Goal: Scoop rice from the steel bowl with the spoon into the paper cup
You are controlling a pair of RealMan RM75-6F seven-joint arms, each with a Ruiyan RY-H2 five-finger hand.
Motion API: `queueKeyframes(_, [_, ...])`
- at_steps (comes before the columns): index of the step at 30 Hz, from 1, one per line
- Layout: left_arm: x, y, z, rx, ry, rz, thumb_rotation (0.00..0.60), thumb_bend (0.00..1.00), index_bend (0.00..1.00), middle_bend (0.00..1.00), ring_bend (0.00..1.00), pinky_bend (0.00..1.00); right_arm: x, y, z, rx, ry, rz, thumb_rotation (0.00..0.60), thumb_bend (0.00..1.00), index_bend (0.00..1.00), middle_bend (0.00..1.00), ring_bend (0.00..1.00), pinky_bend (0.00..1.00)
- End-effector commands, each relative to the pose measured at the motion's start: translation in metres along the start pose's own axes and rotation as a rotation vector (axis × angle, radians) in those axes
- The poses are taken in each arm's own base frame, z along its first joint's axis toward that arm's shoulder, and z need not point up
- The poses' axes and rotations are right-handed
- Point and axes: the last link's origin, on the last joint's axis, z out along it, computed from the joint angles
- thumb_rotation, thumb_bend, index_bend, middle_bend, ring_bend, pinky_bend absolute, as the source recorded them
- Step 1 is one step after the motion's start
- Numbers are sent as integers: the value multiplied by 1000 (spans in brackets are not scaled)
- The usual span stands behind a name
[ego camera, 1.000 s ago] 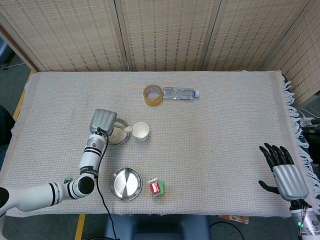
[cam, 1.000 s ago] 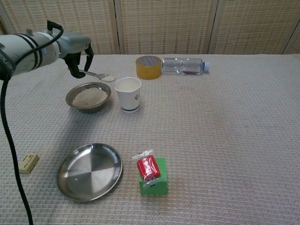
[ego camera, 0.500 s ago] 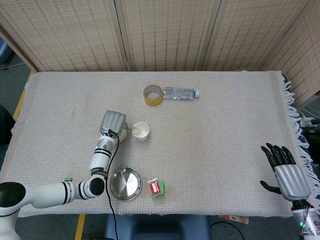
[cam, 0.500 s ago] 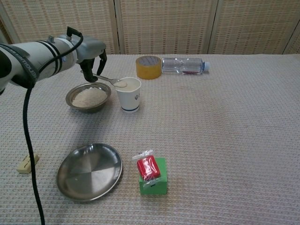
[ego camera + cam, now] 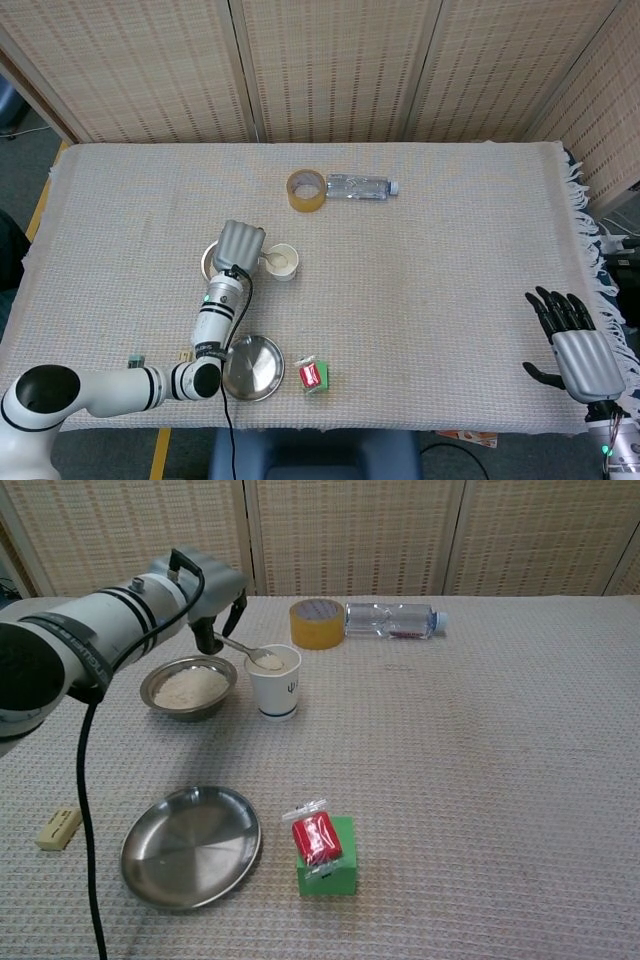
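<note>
One spoonful is over the paper cup (image 5: 273, 680): my left hand (image 5: 214, 600) pinches the spoon (image 5: 250, 652) by its handle, bowl end loaded with rice and sitting at the cup's mouth so a tip drops it inside. The steel bowl (image 5: 188, 688) sits just beside the cup, which keeps the carry short. My right hand (image 5: 572, 340) idles far from the cup, fingers spread, holding nothing.

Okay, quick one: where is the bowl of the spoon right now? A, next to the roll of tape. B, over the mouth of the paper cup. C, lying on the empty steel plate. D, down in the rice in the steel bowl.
B: in the chest view the left hand holds the spoon with its loaded tip over the open top of the paper cup, beside the steel bowl.
</note>
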Motion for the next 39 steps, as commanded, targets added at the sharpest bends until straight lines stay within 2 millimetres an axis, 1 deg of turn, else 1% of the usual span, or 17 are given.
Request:
queueKeyframes(1, [-6,4,-1,-2,43,62,600,395,774,1000,1000,1000,1,1,0,-3,3,-2,600,66,0,0,0,0])
queueKeyframes(13, [-31,13,-8,-10,268,285,600,395,774,1000,1000,1000,2,0,-4,0,2,3,600,66,0,0,0,0])
queueKeyframes(23, [-39,25,-21,-53,450,441,600,395,776,1000,1000,1000,1,-3,-8,27,-52,28,600,66,0,0,0,0])
queueKeyframes(27, [-43,26,-20,-58,469,451,600,395,775,1000,1000,1000,3,-3,-9,27,-57,31,600,66,0,0,0,0])
queueKeyframes(39, [-52,19,-11,-45,491,477,600,396,774,1000,1000,1000,5,-4,-13,33,-65,34,600,66,0,0,0,0])
